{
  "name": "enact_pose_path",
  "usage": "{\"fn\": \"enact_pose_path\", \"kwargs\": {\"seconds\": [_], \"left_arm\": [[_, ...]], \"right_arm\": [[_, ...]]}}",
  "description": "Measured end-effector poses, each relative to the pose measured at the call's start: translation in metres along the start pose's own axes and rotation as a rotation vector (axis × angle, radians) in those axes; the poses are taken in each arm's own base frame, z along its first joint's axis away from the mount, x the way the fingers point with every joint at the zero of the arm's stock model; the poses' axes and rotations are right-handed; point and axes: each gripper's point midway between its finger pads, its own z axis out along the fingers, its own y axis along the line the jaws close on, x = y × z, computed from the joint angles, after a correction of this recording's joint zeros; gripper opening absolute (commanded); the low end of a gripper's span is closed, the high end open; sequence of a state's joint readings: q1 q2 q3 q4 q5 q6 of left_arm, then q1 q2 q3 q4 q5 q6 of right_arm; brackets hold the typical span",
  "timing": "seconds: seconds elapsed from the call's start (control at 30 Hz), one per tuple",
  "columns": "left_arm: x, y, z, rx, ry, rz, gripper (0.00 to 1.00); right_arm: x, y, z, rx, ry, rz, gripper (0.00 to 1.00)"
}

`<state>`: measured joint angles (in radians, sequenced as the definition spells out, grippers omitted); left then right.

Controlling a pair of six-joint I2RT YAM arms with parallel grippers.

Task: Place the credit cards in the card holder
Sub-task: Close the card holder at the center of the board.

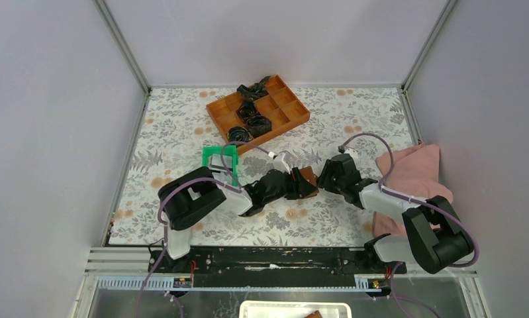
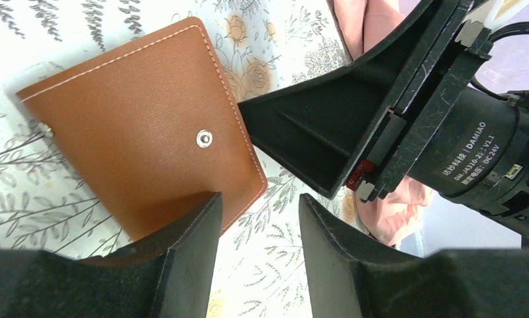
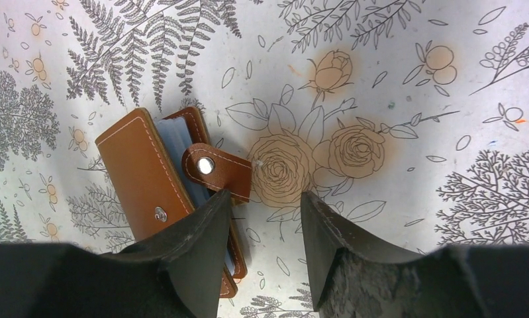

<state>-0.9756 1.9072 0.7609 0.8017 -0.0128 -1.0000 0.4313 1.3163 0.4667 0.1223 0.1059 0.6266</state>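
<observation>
The card holder (image 3: pixel 139 172) is a brown wallet lying folded on the floral table, its snap tab (image 3: pixel 218 169) loose and unsnapped. Between its covers shows a pale blue edge of its plastic sleeves (image 3: pixel 175 136). In the left wrist view the card holder (image 2: pixel 142 139) shows its plain back with a snap stud. My left gripper (image 2: pixel 260 202) is open, nothing between its fingers, its left finger over the holder's near corner. My right gripper (image 3: pixel 265 199) is open too, its left finger over the holder's edge. From above, both grippers (image 1: pixel 300 185) (image 1: pixel 324 179) meet at the card holder (image 1: pixel 308 176).
An orange compartment tray (image 1: pixel 294 116) with black coiled items stands at the back. A green tray (image 1: pixel 208 158) sits just behind the left arm, something greyish in it. A pink cloth (image 1: pixel 414 169) lies at the right edge. My right gripper's black finger (image 2: pixel 328 126) crosses the left wrist view.
</observation>
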Motion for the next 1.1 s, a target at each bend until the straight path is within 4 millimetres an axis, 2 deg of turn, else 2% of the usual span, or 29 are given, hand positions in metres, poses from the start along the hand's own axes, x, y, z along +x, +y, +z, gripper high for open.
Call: {"fn": "enact_pose_path", "kwargs": {"seconds": [0.3, 0.6, 1.1], "left_arm": [[-0.005, 0.009, -0.016, -0.044, -0.028, 0.010, 0.53], [-0.002, 0.026, -0.018, -0.120, -0.024, 0.017, 0.53], [-0.008, 0.033, -0.024, -0.173, -0.045, 0.025, 0.53]], "right_arm": [[0.007, 0.009, -0.001, -0.007, -0.002, -0.043, 0.51], [0.011, 0.013, -0.002, -0.018, 0.004, -0.060, 0.51], [0.018, 0.021, -0.002, -0.018, -0.001, -0.102, 0.52]]}}
